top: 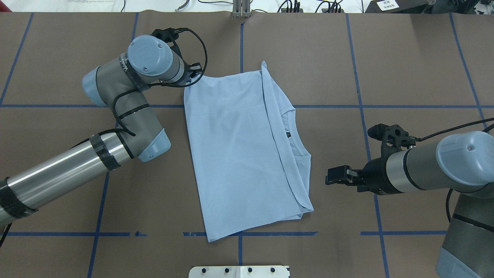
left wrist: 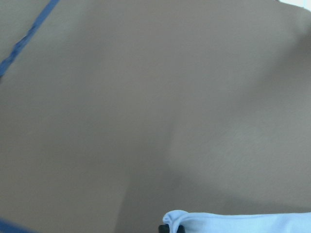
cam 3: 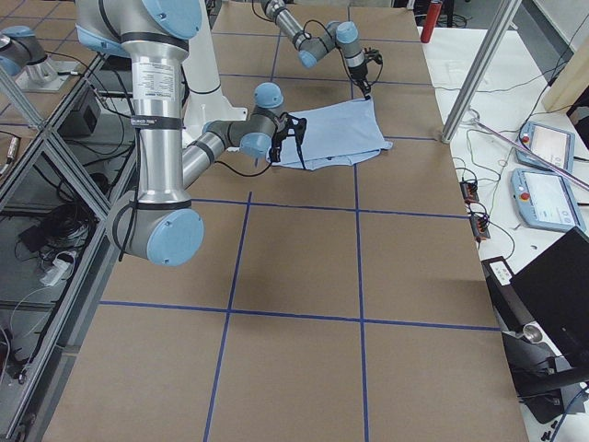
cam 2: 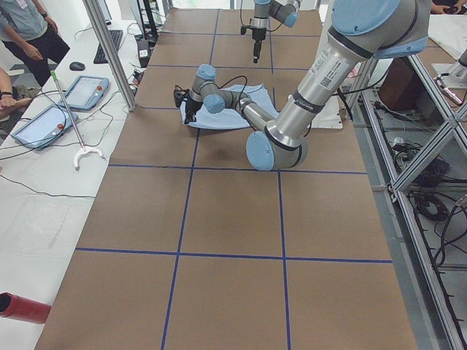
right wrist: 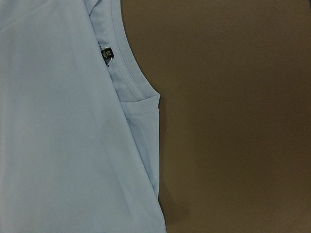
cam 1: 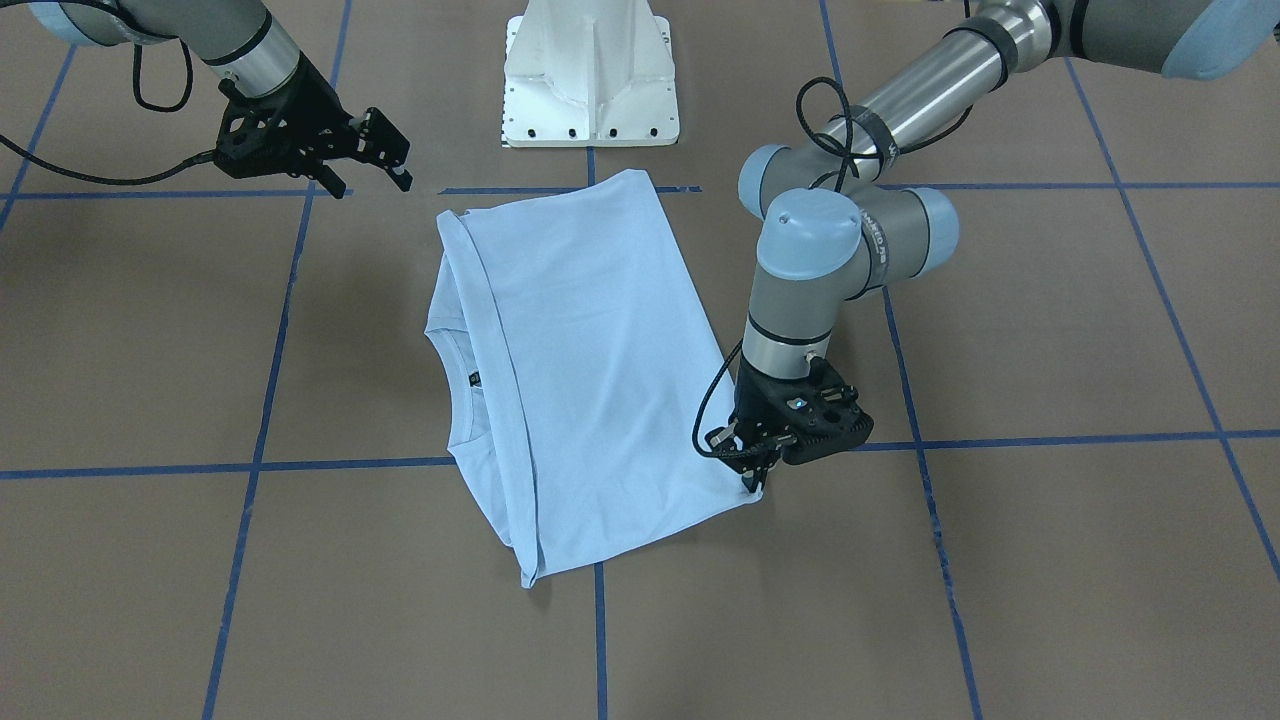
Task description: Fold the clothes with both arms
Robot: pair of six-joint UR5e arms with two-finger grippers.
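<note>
The light blue T-shirt (cam 1: 590, 350) (top: 239, 154) lies flat on the brown table, folded lengthwise, with its collar and dark neck label (right wrist: 107, 52) showing along one side. My left gripper (cam 1: 752, 478) points down at the shirt's corner farthest from the robot's base and is shut on it. In the left wrist view, a bunched bit of that shirt (left wrist: 243, 223) sits at the fingertips. My right gripper (cam 1: 372, 185) (top: 332, 179) hovers open and holds nothing, a short way off the collar side of the shirt. No chest print shows.
The white pedestal base (cam 1: 590, 75) stands at the robot's edge of the table, just behind the shirt. Blue tape lines (top: 239, 233) grid the brown surface. A person (cam 2: 29, 29) and tablets (cam 2: 84, 91) are beyond the far table edge.
</note>
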